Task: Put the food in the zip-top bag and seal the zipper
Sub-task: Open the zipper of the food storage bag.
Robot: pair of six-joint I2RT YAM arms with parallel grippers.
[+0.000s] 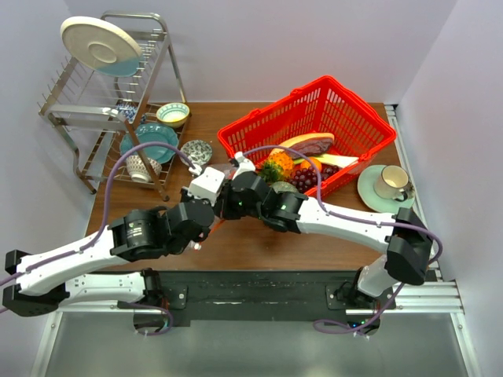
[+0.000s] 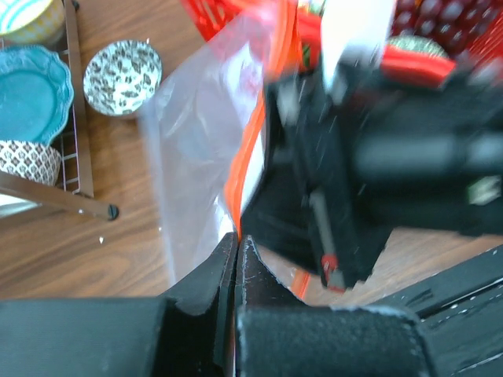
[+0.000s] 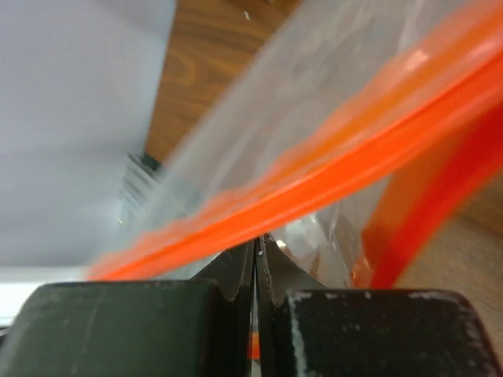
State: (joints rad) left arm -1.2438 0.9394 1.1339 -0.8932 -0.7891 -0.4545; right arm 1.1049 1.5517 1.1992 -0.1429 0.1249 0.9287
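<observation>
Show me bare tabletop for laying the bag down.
Bare wood: the far edge between dish rack and red basket; the near strip between right arm and black rail. Crowded: the basket's front, where the left arm meets it.

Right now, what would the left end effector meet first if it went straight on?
The left end effector pinches the zipper, so the zip-top bag comes first; beyond it, probably the red basket, though depth is unclear.

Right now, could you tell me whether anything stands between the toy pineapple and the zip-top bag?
Yes: the pineapple lies behind the rim of the red mesh basket, with the body of the right gripper between it and the zip-top bag.
</observation>
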